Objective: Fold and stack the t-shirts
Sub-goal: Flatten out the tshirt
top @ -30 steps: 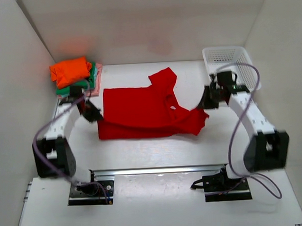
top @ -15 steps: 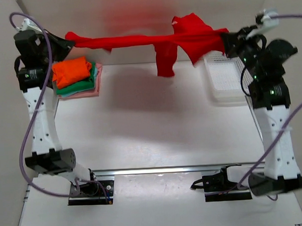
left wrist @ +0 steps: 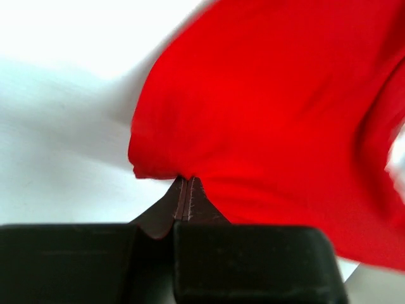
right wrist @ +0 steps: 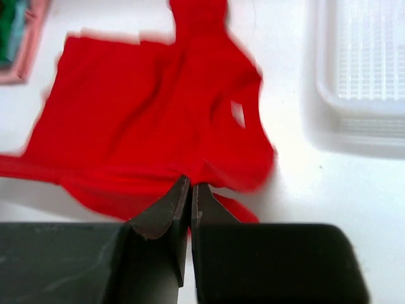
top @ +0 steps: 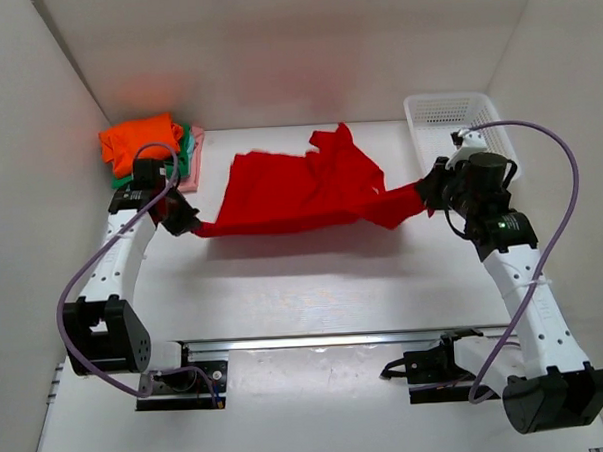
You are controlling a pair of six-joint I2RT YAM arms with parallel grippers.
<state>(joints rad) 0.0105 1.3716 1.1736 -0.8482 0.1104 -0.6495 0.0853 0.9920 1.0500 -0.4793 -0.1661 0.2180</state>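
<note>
Our left jaws are closed tight on an edge of the red t-shirt point(left wrist: 272, 107), and the cloth bunches right at the tips. Our right jaws are clamped the same way on the opposite end. The shirt spans the middle of the worktop point(top: 314, 280) between them. Its near edge is pulled into a taut line, and the far part, sleeve and collar appear to be lying rumpled on the surface.

We judge this to be the spreading step, which lays the last shirt flat before any fold. The next move calls for both arms to lower together and draw slightly toward us under even tension, so the wrinkles pull out before we let go.

Just beyond the left jaws sits the folded stack, with the orange t-shirt point(top: 140, 141) on the green t-shirt point(top: 186, 145) and the pink t-shirt point(top: 196, 163) at the bottom. The white mesh basket point(top: 454, 103) stands just behind the right jaws. Both crowd the far corners, and the side walls close in. The open room is on the near half of the worktop.
</note>
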